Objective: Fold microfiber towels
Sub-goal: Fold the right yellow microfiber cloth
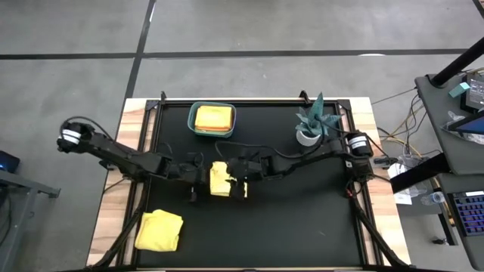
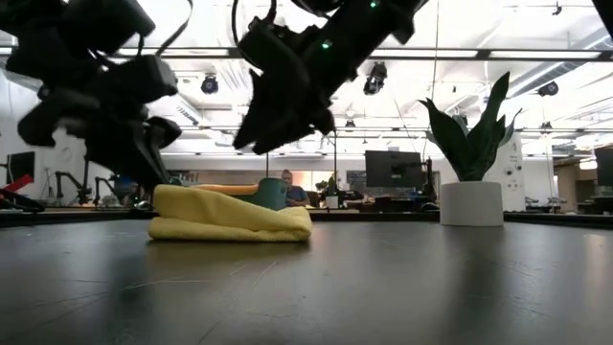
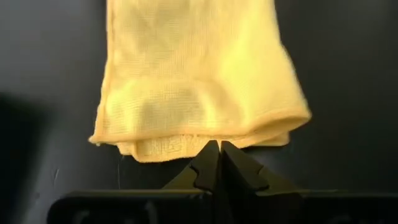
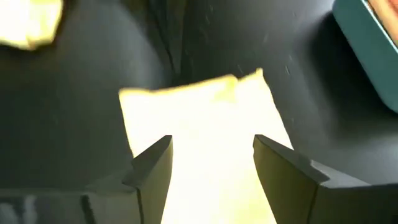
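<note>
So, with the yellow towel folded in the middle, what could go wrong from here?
1. The left gripper, jaws shut, sits at the folded towel's edge. It may drag a layer along as it backs off and undo the fold.
2. The right gripper, jaws open, hangs right over the towel. One finger could catch the cloth when it lifts.
3. The second towel lies near the table's front-left corner, so a sloppy pull might slide it off.
</note>
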